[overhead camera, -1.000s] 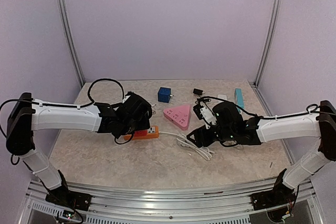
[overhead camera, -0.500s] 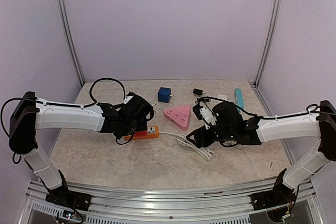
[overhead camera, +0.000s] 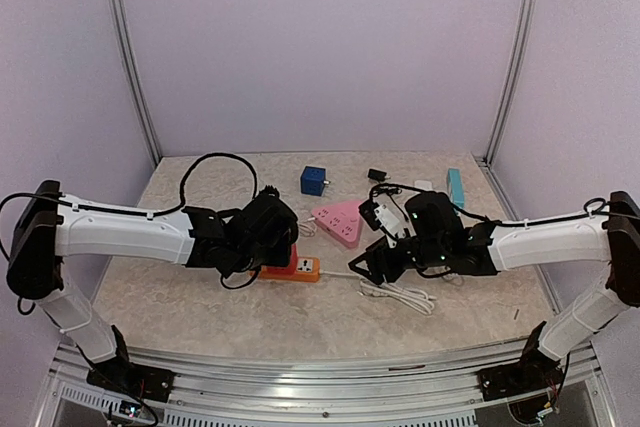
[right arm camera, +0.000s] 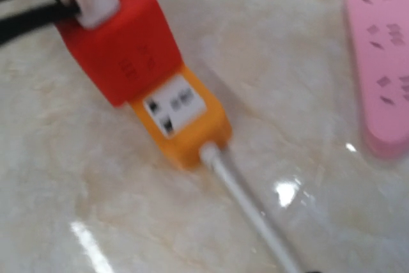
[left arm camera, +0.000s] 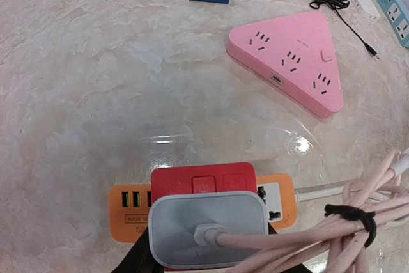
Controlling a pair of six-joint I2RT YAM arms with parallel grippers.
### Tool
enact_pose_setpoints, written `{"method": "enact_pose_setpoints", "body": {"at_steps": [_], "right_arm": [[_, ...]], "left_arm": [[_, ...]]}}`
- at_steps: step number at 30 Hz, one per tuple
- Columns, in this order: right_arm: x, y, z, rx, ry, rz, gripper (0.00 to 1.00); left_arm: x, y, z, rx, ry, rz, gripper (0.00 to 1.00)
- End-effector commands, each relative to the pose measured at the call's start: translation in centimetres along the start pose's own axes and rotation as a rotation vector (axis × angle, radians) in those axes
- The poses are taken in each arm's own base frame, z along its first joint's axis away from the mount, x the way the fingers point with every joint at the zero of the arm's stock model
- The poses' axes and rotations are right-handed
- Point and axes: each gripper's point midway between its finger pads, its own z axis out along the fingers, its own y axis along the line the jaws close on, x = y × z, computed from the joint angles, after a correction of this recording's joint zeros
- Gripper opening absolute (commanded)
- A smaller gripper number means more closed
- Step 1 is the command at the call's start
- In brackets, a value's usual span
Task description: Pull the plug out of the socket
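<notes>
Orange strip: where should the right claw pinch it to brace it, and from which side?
Best bet: take the orange strip at its bare end by the white cord, top-down from the cord side, pinching across the two long edges. That end lies low with flat sides, while the red adapter and grey plug stand over the middle.

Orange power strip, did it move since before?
Yes. The orange power strip slid right and toward the front, ending farther from the blue cube.
</notes>
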Motion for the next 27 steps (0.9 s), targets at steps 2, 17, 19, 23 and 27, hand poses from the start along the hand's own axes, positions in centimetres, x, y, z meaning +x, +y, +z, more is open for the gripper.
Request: {"method": "enact_pose_setpoints", "body": {"at_steps": [2,17,19,23,27], "right_arm": [[-0.9,1.6,1.1,-0.096,-0.03,-0.113,0.66],[-0.6,2.1,5.4,-0.149,-0.064,-0.238,0.66],[-0.2,2.1,6.2,-0.162,-0.053,-0.22,0.66],[0.7,2.8,6.9,-0.21,-0.08,-0.177,0.65],[1.5,3.1,7.8,-0.204,-0.066,-0.196,0.66]], "left_arm": [[-1.0,-3.0,-1.9,0.158,-0.032,0.015,0.22],[0.5,-5.3,-1.7,0.264,-0.005,0.113,0.17],[0.6,-5.2,-1.7,0.26,-0.005,0.132,0.17],[0.9,-4.7,-1.7,0.254,-0.002,0.158,0.17],[1.1,-4.7,-1.8,0.278,0.001,0.182,0.17]]}}
